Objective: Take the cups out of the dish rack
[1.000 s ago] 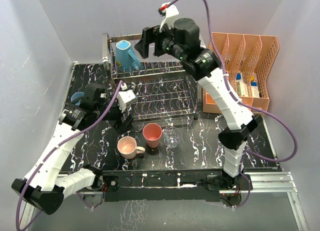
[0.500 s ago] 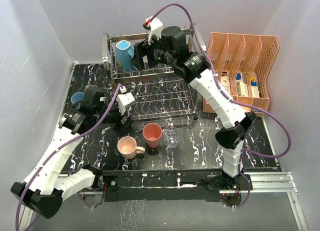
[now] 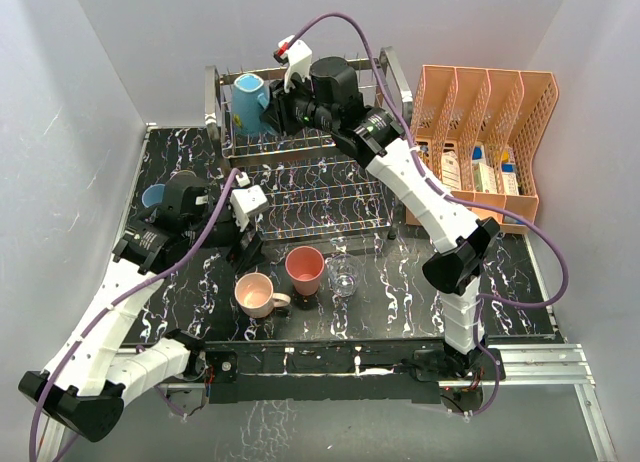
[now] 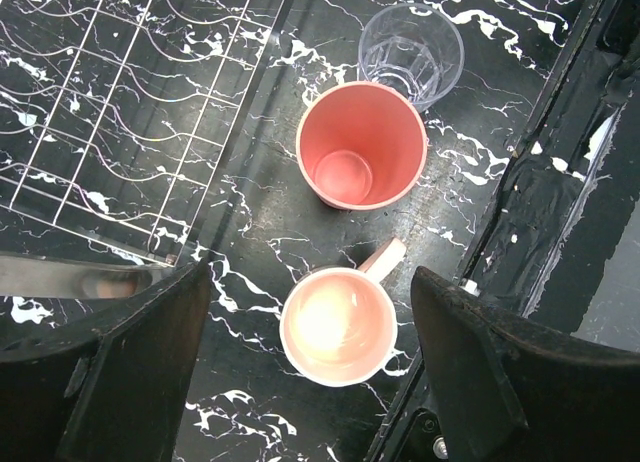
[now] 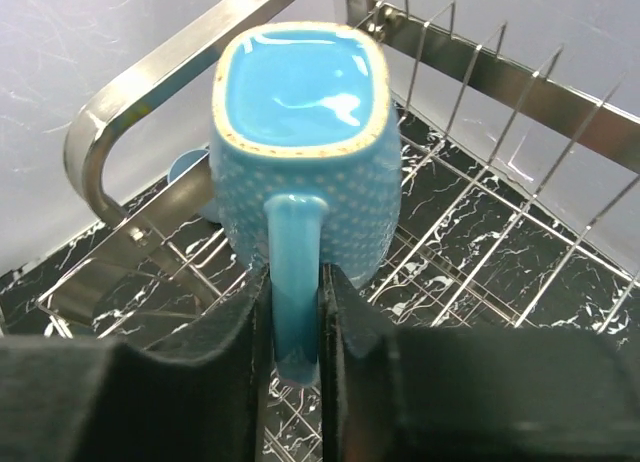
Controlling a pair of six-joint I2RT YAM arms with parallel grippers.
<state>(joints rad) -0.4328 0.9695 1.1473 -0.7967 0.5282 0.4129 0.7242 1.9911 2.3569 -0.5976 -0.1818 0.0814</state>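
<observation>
table (image 3: 400, 297): we see black marbled top, three cups in a cluster at its near middle.
pink mug (image 4: 338, 325): nearest to us, upright, handle pointing at the salmon tumbler, only its glossy inside showing.
salmon tumbler (image 4: 361, 144): upright just beyond the pink mug, bare bottom visible.
clear glass (image 4: 411, 52): upright, close beside the salmon tumbler, see-through down to the table.
left gripper (image 3: 247, 244): above the pink mug, jaws spread wide, nothing between them.
light blue tumbler (image 3: 153, 196): on the table at the left, partly hidden behind the left arm; we cannot see inside.
dish rack (image 3: 212, 102): at the far middle; we see the lower wire tier toward us and the upper tier with prongs behind.
teal mug (image 5: 300, 112): on the upper tier at its left end, by the arched side frame, handle toward the right wrist camera.
right gripper (image 5: 293, 282): fingers pressed against both sides of the teal mug's handle.
orange organiser (image 3: 490, 92): far right, beside the dish rack; small boxes in its slots, too small for us to name.
</observation>
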